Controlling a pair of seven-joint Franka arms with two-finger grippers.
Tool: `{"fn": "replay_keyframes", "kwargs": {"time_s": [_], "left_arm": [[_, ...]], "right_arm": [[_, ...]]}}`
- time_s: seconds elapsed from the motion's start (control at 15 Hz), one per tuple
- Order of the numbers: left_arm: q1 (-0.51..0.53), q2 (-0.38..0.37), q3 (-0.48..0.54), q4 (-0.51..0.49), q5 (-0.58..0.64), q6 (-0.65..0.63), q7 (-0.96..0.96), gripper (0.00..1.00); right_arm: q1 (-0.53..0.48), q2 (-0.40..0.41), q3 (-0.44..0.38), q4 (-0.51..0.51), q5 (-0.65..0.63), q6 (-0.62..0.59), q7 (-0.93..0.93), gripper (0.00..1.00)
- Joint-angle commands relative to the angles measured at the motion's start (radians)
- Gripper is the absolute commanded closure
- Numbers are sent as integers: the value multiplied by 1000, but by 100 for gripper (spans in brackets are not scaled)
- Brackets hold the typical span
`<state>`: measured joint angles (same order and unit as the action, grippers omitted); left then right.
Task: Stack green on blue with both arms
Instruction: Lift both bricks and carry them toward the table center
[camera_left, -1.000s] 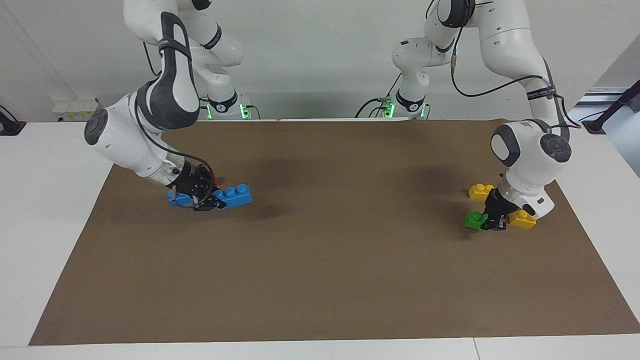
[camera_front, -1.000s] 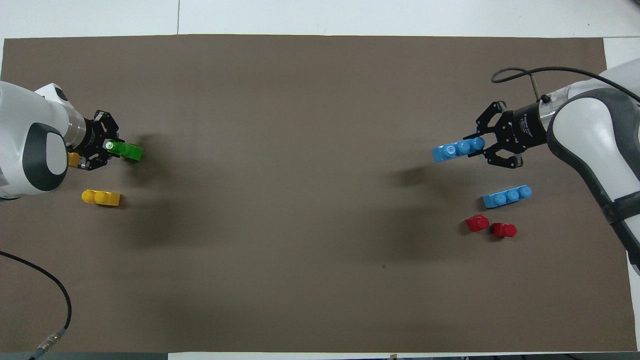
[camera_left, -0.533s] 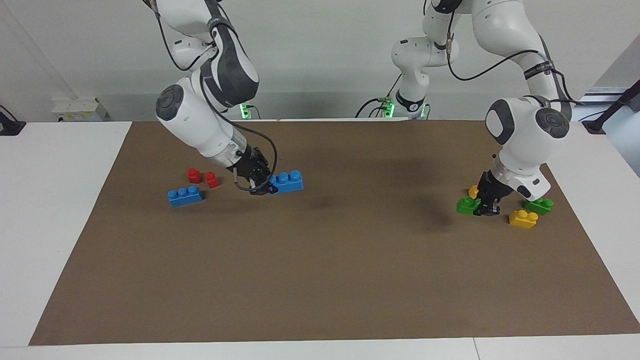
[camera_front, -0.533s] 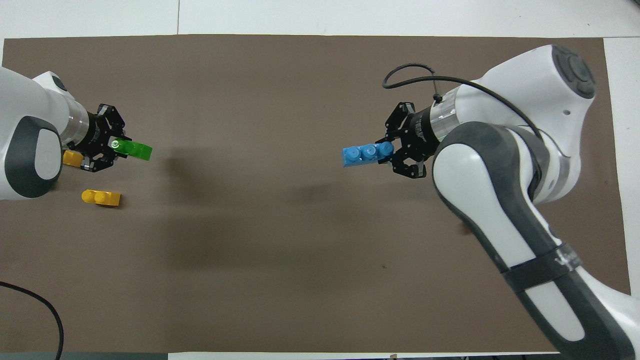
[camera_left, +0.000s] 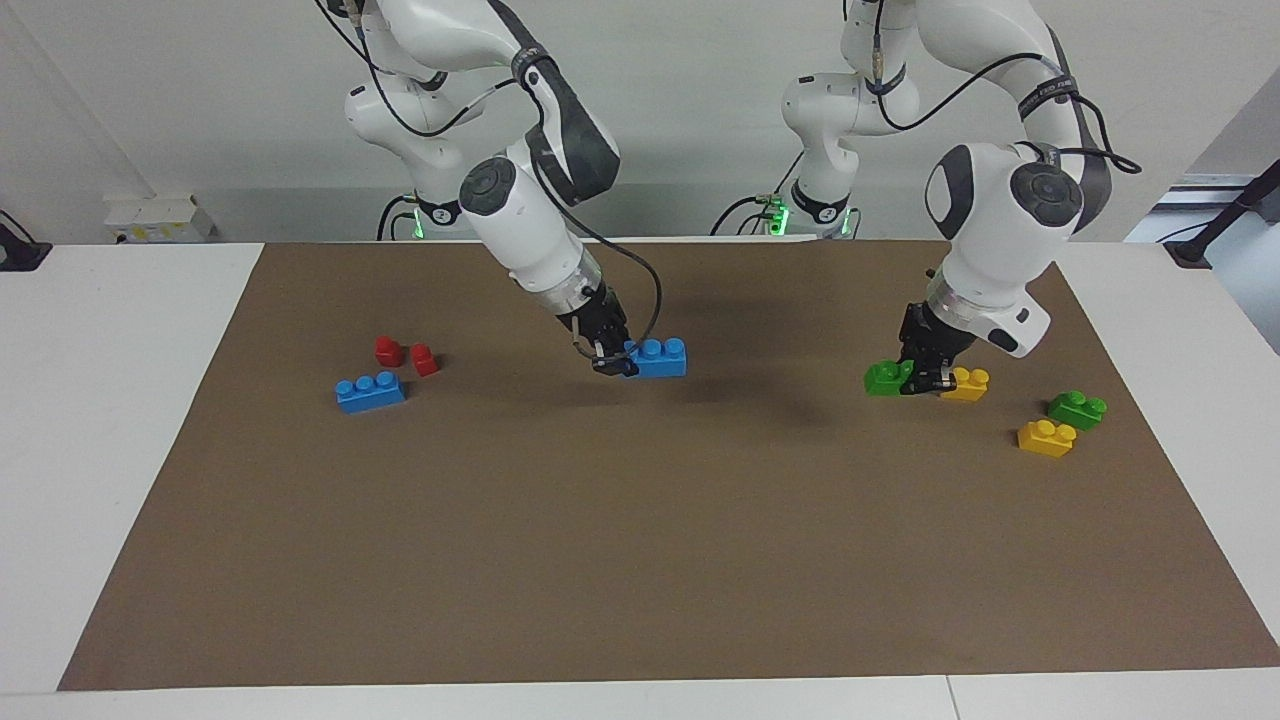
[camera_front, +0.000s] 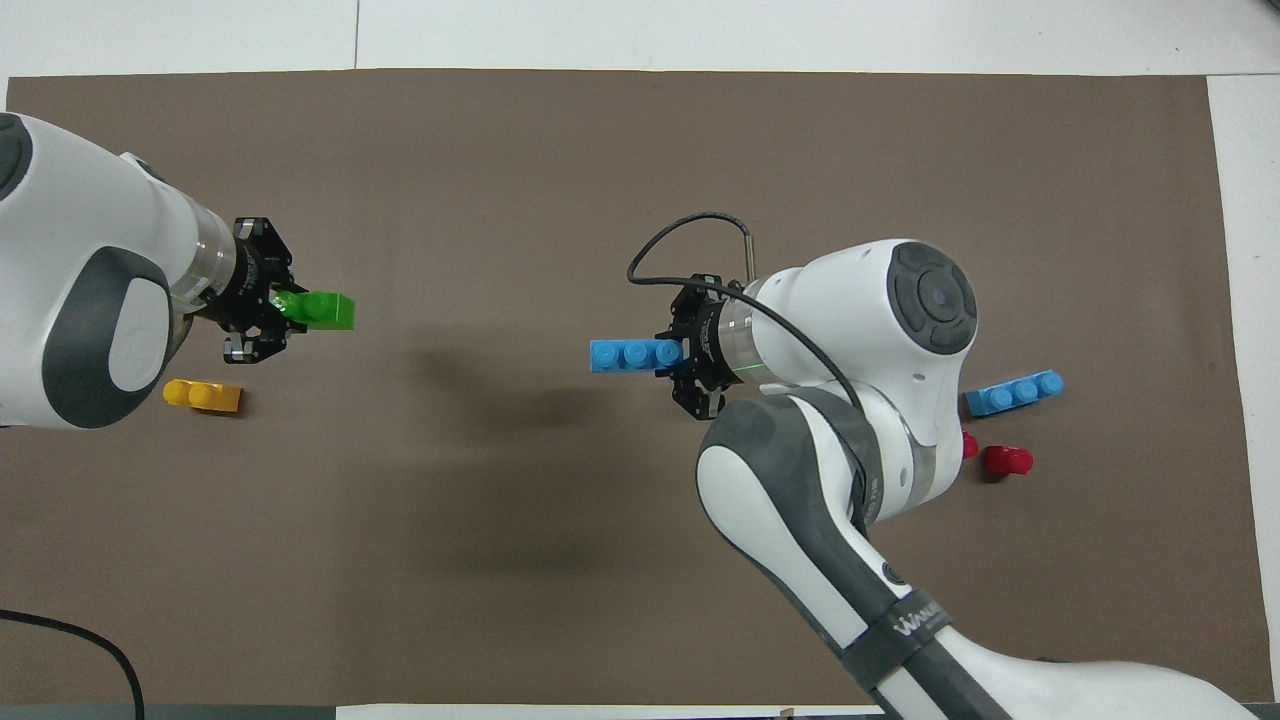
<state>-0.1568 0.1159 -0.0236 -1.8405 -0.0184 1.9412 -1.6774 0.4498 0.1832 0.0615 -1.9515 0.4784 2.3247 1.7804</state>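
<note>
Blue brick (camera_left: 660, 358) nearer centre (green brick (camera_left: 884, 378) too)

You see white table (camera_left: 100, 420), brown mat (camera_left: 640, 560) spread on it. On mat toward right arm's end: blue brick (camera_left: 370, 391), two red bricks (camera_left: 405, 354) just beside it. Toward left arm's end: green brick (camera_left: 1077, 408), two yellow bricks (camera_left: 1046, 437).

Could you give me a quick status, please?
Right gripper shut on blue brick, mid-mat. Left gripper shut on green brick. Open mat between them.
</note>
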Motion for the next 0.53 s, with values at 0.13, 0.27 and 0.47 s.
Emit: {"fn": "replay_keyframes", "kwargs": {"time_s": [0.13,0.27,0.47], "left_arm": [[-118,-47,13,-26,11,-33,-175,100],[-167,-53,13,-37,11,-24,-218,100],[-231,-64,13,-57,9,-12,-278,100]], "right_arm": [[41,-50,-5,-128,23,94,28,100],[43,-44,-3,-139,25,101,28,100],[46,-19,-2,-141,57,117,22,100]]}}
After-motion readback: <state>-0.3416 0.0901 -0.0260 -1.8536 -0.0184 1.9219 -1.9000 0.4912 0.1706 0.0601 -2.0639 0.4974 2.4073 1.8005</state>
